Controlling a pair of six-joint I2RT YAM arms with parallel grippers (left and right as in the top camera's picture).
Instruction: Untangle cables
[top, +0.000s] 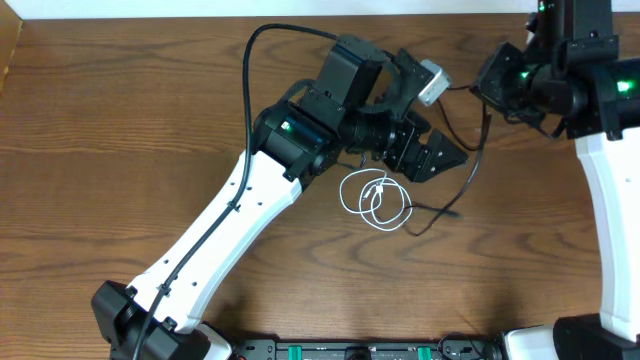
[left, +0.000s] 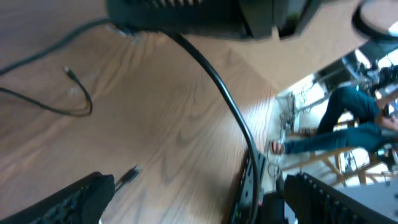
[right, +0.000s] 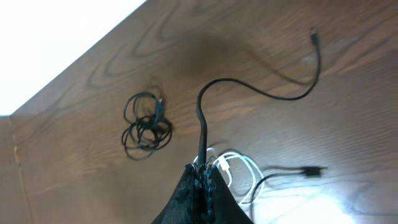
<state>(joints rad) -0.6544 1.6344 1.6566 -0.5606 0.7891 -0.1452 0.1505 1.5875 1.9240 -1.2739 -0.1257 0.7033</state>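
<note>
brown wood-grain counter (top: 120, 120): carries all the cords.
white-and-black left arm (top: 235, 215): reaches from the near left corner toward the middle. A thick black arm cable (top: 247, 75) arches over it.
left jaws: spread wide with nothing held between them. In the left wrist view the black fingers (left: 81, 199) sit at the two lower corners with a black cord running down between them. Overhead, the jaws hang just above and to the right of the white loops.
small coil of thin black cord (right: 146, 127): lies flat on the counter, loosely wound. It is well apart from the other cords and to their left in the right wrist view. It cannot be made out overhead.
short thin white cord (top: 380, 190): a few overlapping loops near the middle of the counter, separate from the coil. In the right wrist view (right: 244, 163) it lies just beside the tips of the right jaws.
thin black cord with small end plug (right: 261, 92): pinched in the right jaws. It rises from the tips, bends, sweeps right and ends in its plug on the counter. Overhead (top: 472, 165) it drops from the right jaws to the counter just right of the white loops.
small loose black plug (right: 305, 169): lies on the counter near the white loops; cannot tell which black cord it belongs to.
right jaws: closed tight on the thin black cord, at the far right overhead.
white-and-black right arm (top: 600, 170): along the right edge.
</note>
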